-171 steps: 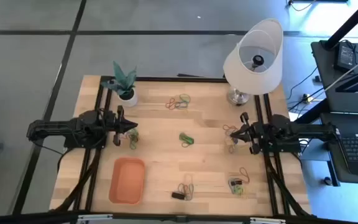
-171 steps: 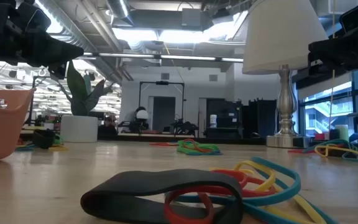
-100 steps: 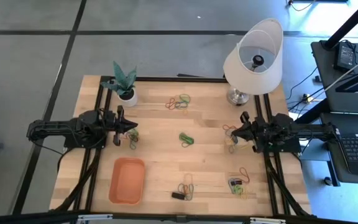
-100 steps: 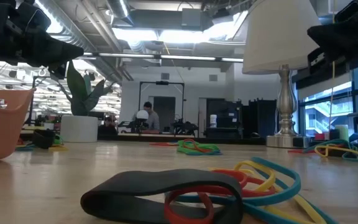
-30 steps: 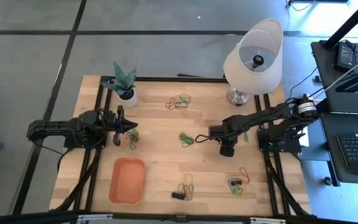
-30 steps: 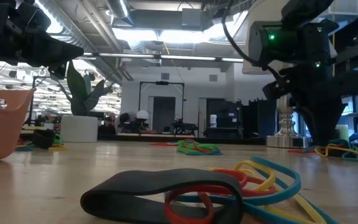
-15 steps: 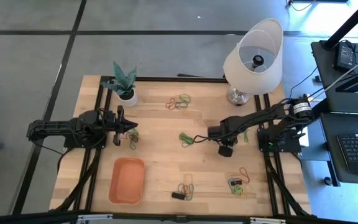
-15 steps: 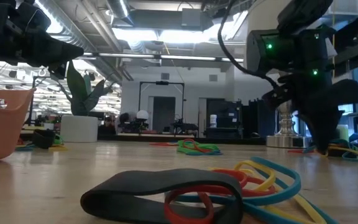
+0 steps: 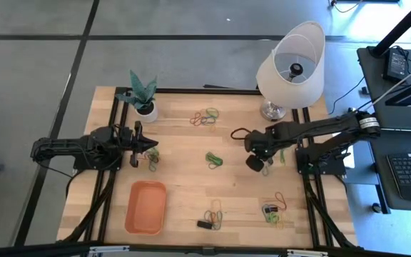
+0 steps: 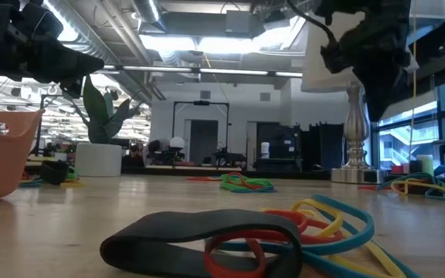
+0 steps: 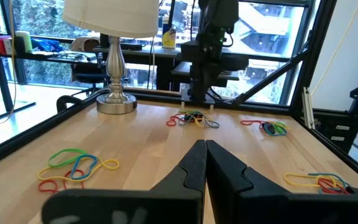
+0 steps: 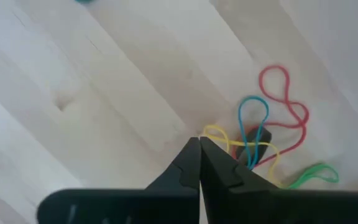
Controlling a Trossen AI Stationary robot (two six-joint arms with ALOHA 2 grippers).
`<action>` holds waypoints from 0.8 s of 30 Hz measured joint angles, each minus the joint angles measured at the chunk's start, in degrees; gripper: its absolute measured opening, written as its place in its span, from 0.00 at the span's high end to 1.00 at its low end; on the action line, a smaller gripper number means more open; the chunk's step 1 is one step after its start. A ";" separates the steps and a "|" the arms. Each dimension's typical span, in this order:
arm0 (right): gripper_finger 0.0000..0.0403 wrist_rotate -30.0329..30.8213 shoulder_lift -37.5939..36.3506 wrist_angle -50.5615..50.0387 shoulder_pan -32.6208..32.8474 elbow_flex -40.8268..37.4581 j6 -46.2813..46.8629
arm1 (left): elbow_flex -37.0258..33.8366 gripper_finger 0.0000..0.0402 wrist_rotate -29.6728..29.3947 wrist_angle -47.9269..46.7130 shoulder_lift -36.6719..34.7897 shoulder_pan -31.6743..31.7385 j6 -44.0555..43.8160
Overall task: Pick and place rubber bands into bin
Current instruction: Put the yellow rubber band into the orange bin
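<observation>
Starting at the left edge of the pale wooden plank table point(image 9: 184, 185), the left gripper point(image 9: 153, 148) is raised with its dark fingers pressed together, nothing between them, beside a small cluster of rubber bands point(image 9: 152, 161). Behind it, near the far left corner, stands a white pot with a green leafy plant point(image 9: 143, 95). Toward the near left corner lies the shallow orange plastic bin point(image 9: 146, 207), rectangular with rounded corners; whether anything is in it I cannot tell.

Moving across, I count five more little heaps of thin coloured loops: one by the far edge point(image 9: 206, 117), a green one mid-table point(image 9: 214, 160), one by the near edge point(image 9: 215, 215) with a small black rectangular block point(image 9: 204, 224) touching it, then two on the right side.

Now the right gripper point(image 9: 253, 163), raised above the table's right half, fingers shut tight, holding nothing. The white-shaded lamp on a shiny metal base point(image 9: 287, 68) stands at the far right corner, just behind that arm.
</observation>
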 joint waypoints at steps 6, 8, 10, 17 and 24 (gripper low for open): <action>0.99 -0.03 0.45 0.34 0.03 -1.36 4.92 | 0.00 0.98 0.01 0.02 0.00 0.00 0.01; 0.99 -0.02 0.35 1.32 0.16 -2.45 6.86 | 0.00 0.98 0.01 0.04 0.00 0.00 0.01; 0.99 -0.02 0.37 2.41 0.33 -3.37 7.57 | -0.02 0.98 0.01 0.44 0.00 0.00 -0.01; 0.99 -0.03 0.37 4.93 0.35 -5.87 7.21 | -0.03 0.98 0.01 3.43 0.00 0.00 -0.01; 0.99 -0.01 0.39 5.39 0.35 -6.90 3.99 | -0.03 0.99 -2.19 4.91 0.00 -0.02 1.19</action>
